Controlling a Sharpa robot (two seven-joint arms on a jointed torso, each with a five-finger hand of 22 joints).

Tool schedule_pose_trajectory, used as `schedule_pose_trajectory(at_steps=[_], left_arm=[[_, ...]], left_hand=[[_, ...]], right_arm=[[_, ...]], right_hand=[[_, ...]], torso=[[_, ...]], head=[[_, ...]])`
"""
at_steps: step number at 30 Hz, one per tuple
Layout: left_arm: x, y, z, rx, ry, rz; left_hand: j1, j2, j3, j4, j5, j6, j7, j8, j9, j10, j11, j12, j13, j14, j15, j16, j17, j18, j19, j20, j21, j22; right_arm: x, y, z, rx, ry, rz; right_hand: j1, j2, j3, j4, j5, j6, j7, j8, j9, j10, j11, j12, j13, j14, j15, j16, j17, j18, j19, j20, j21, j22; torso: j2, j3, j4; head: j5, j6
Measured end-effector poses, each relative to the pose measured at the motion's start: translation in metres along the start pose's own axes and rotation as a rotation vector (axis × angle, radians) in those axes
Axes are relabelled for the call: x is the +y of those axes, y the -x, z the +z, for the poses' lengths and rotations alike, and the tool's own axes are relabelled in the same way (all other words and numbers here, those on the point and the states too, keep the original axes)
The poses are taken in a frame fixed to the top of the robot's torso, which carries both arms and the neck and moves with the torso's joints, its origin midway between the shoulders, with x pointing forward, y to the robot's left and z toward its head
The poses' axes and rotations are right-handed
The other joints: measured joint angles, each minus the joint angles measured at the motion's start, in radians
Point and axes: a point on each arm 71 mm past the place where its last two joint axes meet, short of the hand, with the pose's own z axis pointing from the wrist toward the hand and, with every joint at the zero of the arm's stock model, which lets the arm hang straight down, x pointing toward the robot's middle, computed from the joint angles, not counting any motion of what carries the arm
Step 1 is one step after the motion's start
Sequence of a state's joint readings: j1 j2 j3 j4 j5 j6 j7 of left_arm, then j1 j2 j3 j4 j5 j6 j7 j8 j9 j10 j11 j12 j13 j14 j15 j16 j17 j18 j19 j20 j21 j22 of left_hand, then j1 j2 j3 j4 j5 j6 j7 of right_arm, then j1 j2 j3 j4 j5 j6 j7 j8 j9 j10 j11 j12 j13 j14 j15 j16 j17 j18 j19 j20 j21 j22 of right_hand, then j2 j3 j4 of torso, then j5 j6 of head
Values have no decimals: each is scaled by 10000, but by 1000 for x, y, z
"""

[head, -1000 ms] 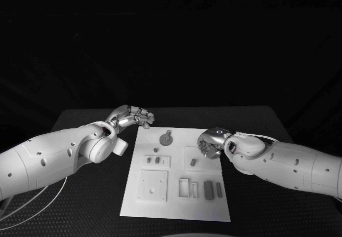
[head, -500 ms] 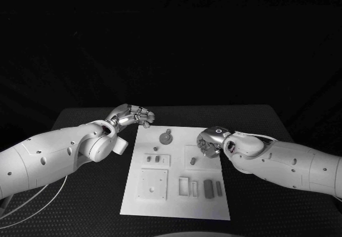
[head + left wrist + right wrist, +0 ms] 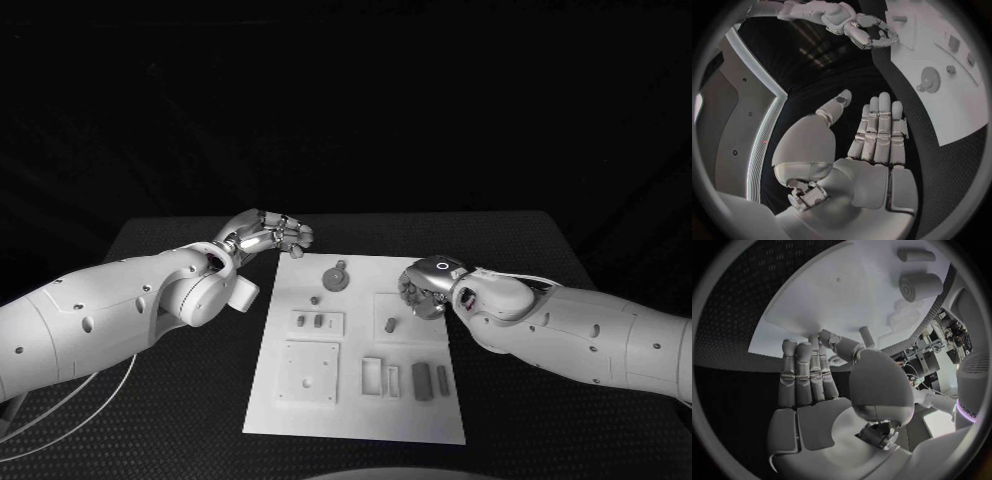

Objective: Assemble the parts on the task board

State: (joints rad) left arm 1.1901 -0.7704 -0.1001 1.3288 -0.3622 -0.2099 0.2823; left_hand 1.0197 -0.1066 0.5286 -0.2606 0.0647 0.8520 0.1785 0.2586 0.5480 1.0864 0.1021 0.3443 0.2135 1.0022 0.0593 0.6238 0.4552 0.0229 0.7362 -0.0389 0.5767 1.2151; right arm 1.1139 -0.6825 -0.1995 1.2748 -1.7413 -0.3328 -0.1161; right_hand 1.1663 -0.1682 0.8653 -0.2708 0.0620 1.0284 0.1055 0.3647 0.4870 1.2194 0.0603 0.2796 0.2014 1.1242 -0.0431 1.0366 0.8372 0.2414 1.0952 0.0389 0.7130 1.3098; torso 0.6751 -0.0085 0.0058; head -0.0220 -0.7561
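Left hand [image 3: 270, 238], fingers spread and empty, beside the task board [image 3: 361, 410]; right hand [image 3: 424, 290], likewise empty, over its right edge.

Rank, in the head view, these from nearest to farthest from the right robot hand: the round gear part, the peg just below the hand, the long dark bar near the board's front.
1. The peg, just beside the right robot hand.
2. The round gear part, toward the board's far edge.
3. The long dark bar, near the front edge.
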Motion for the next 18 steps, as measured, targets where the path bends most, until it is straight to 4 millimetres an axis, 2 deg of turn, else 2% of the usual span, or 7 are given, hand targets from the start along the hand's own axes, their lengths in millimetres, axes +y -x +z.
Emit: schedule_pose_trajectory(at_steps=[3,12,18], left_arm=[[0,0,0,3,1,-5],[0,0,0,9,10,-19],[0,0,0,7,19,-23]], left_hand=[[0,0,0,0,0,0,0,0,0,0,0,0,0,0,0,0,5,0,0,0,-1,0],[0,0,0,0,0,-36,36,-38,-14,0,0,-45,0,0,0,-43,38,0,0,0,-39,8],[0,0,1,0,0,-36,36,-38,-24,0,0,-45,0,0,0,-43,64,-1,0,0,-39,17]], right_arm=[[1,0,0,-56,-2,-41],[2,-1,0,-144,-66,-109],[1,-1,1,-147,-110,-43]], right_hand=[[0,-1,29,-30,0,105,-38,50,4,127,-22,-2,49,63,-41,34,39,-2,71,-69,87,0],[0,-3,95,-41,-1,194,-57,67,79,227,-51,-3,142,126,-85,91,101,-3,126,-90,171,0],[-188,-121,115,-21,197,196,-58,67,105,227,-51,-2,191,127,-86,126,134,-1,127,-89,224,0]], torso=[[0,2,0],[5,7,0],[5,7,-6]], head=[[6,-6],[2,-7],[0,-3]])
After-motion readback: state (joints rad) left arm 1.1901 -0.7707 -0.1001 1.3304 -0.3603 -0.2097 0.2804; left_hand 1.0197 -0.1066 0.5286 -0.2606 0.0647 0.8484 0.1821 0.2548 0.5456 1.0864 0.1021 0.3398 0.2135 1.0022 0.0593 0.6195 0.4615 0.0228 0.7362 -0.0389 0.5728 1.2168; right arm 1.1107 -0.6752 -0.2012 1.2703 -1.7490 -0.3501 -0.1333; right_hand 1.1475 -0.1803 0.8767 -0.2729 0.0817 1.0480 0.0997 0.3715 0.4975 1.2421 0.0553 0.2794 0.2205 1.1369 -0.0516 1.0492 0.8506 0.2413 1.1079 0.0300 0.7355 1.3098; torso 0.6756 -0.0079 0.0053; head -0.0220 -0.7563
